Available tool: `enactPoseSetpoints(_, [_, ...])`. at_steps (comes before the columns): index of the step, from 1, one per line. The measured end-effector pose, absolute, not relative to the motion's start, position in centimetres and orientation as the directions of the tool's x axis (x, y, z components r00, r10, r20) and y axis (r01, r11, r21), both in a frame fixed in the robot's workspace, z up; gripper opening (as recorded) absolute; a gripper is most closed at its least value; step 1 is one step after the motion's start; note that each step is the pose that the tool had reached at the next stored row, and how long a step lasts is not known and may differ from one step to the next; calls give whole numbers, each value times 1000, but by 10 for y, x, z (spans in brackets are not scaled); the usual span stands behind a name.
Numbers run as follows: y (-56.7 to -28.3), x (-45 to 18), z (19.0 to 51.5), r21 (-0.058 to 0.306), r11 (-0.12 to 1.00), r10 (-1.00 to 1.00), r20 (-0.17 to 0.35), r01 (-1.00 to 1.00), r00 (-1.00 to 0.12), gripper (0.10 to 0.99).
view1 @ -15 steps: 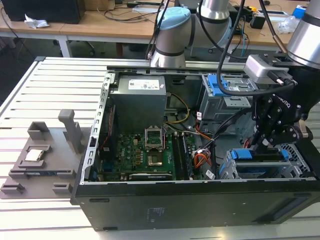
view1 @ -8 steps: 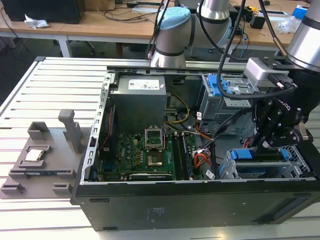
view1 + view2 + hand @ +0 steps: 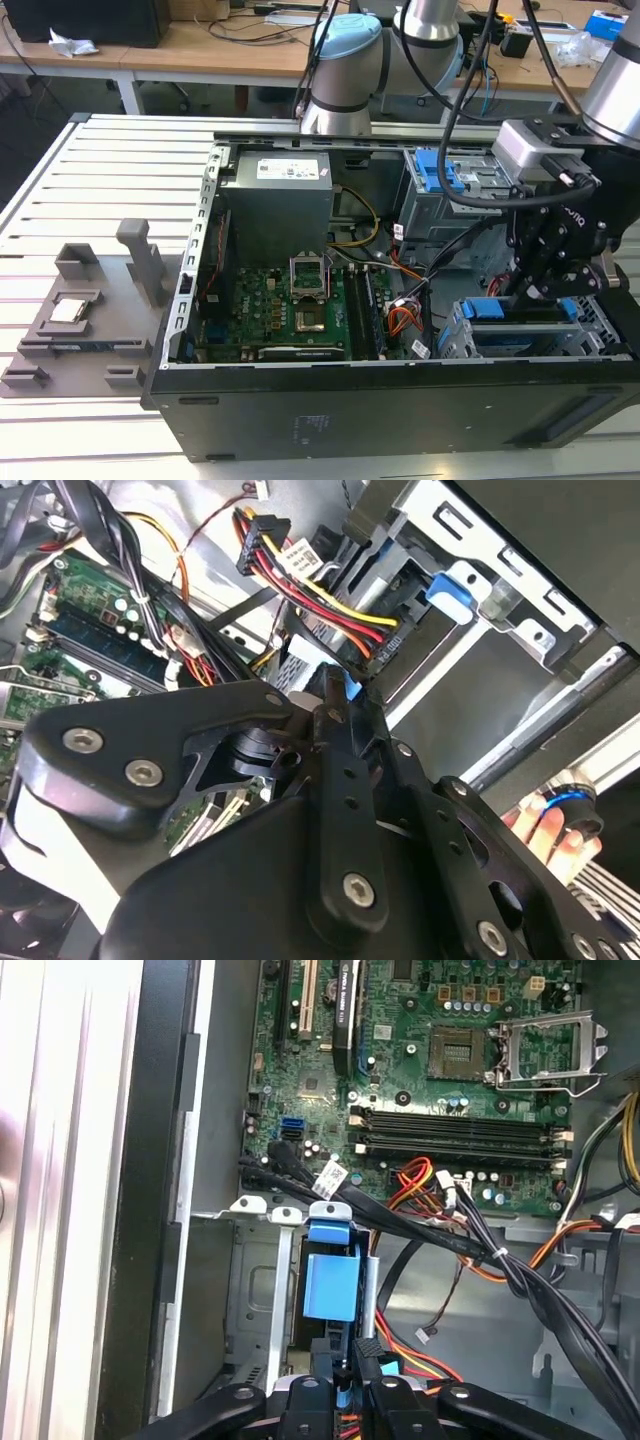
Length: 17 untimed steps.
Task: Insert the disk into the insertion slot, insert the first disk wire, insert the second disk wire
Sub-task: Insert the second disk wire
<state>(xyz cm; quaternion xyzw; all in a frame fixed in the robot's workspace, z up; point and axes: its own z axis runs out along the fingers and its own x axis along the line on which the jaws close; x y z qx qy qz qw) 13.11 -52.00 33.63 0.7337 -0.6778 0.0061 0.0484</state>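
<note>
- Slatted white bench (image 3: 110, 180) fills the left and middle of the exterior view, with an open computer case (image 3: 400, 400) on it and cluttered desks across the top of the frame.
- Disk (image 3: 525, 335) sits in the insertion slot (image 3: 455, 340) at the lower right of that view, its blue carrier edge showing above the perforated metal; so seating looks done, by my reading.
- Gripper (image 3: 540, 292) hangs right over the disk's rear; in the first wrist view the gripper (image 3: 352, 1360) has its fingers drawn close around a small blue and black piece (probably a wire plug, though I cannot tell).
- Step in hand seems the first disk wire; it calls for squaring plug to socket; pressing gently.
- Red, yellow and black wire bundle (image 3: 320, 580) crowds the bay in the second wrist view; a person's fingers (image 3: 545, 835) rest at its lower right.
</note>
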Motion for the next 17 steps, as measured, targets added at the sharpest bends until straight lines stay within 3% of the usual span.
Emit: enactPoseSetpoints(17, [-524, 131, 337, 59, -79, -996, 28, -995, 81, 204])
